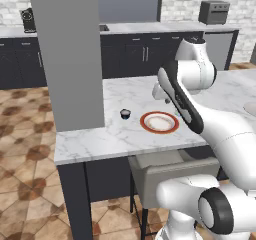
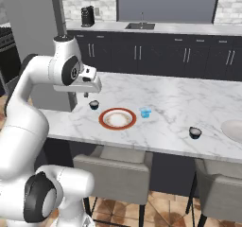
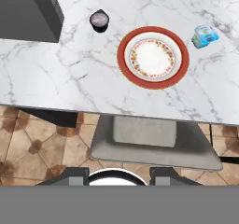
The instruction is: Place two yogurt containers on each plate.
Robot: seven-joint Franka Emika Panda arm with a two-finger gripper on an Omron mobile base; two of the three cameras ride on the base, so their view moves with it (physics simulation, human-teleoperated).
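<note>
Yogurt cup (image 3: pixel 99 20), dark and round, sits at eleven o'clock from the empty, open end effector (image 3: pixel 119 177), just left of the red-rimmed plate (image 3: pixel 153 57) on the counter (image 3: pixel 70 78).

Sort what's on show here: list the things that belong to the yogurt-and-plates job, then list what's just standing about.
Job:
red-rimmed plate
pale plate, at the frame's edge
dark yogurt cup left of the red-rimmed plate
second dark cup
light blue package

Standing about:
coffee machine
toaster oven
stools
sink tap
</note>
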